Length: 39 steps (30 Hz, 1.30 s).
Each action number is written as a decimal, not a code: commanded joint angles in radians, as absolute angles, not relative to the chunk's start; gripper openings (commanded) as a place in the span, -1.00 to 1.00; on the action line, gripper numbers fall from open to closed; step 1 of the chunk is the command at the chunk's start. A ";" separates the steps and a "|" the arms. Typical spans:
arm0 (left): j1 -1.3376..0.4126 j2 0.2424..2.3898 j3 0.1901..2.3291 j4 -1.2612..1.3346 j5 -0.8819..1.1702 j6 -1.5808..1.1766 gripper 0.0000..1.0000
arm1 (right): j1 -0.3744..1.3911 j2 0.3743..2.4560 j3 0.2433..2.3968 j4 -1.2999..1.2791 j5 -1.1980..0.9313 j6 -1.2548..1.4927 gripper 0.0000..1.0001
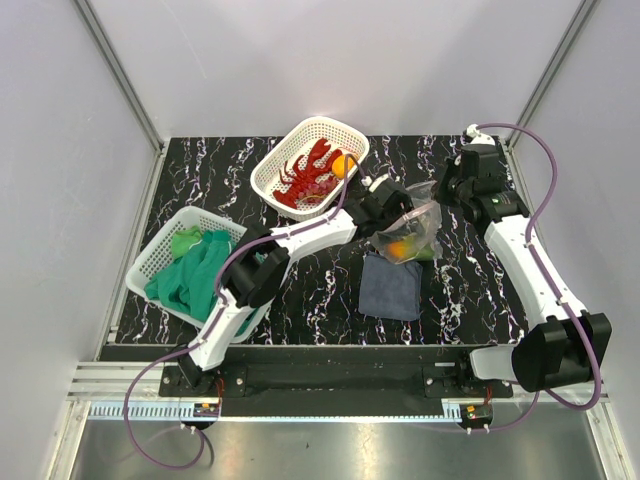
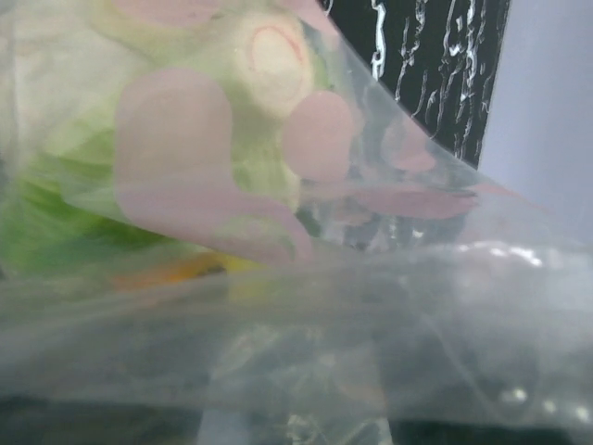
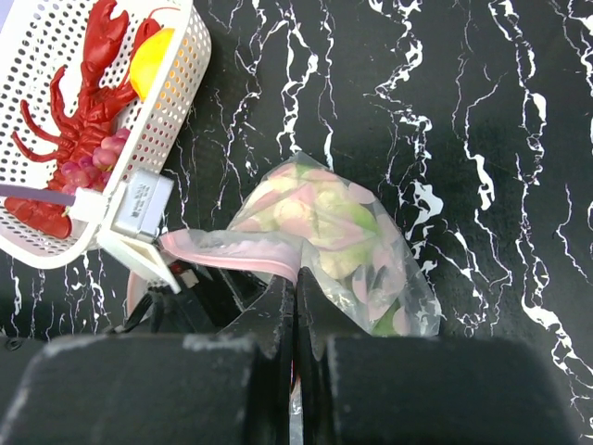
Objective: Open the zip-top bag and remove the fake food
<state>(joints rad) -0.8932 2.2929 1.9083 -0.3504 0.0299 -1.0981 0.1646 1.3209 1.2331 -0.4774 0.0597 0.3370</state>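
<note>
The zip-top bag lies right of the table's centre. Orange and green-yellow fake food shows inside it. My right gripper is shut on the bag's pink zip strip, with the bag bulging just beyond the fingers. My left gripper is at the bag's left edge. In the left wrist view, crinkly plastic covers most of the picture, its fingers too, with green food behind it. A red lobster and an orange fruit lie in a white basket.
A dark blue-grey folded cloth lies just in front of the bag. A second white basket at the left holds a green cloth. Grey walls close in the table on three sides.
</note>
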 commanded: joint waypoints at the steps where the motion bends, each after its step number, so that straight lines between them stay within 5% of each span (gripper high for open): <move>1: -0.877 2.289 1.897 -0.547 -0.044 -1.206 0.43 | 0.153 1.270 1.246 -0.426 0.130 0.318 -1.00; 11: -0.908 2.223 1.852 -0.563 -0.103 -1.167 0.36 | 0.153 1.270 1.241 -0.423 0.138 0.307 -1.00; 23: -0.896 2.339 1.922 -0.577 -0.137 -1.131 0.60 | 0.153 1.275 1.241 -0.422 0.146 0.304 -1.00; 31: -0.854 2.376 1.951 -0.568 -0.176 -1.134 0.54 | 0.153 1.282 1.250 -0.422 0.141 0.310 -1.00; 39: -0.841 2.376 1.853 -0.376 -0.158 -1.104 0.57 | 0.153 1.296 1.266 -0.422 0.101 0.328 -1.00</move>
<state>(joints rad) -0.8967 2.3466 1.9411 -0.4168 -0.0994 -1.0969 0.1722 1.3197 1.2133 -0.5026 0.0357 0.3359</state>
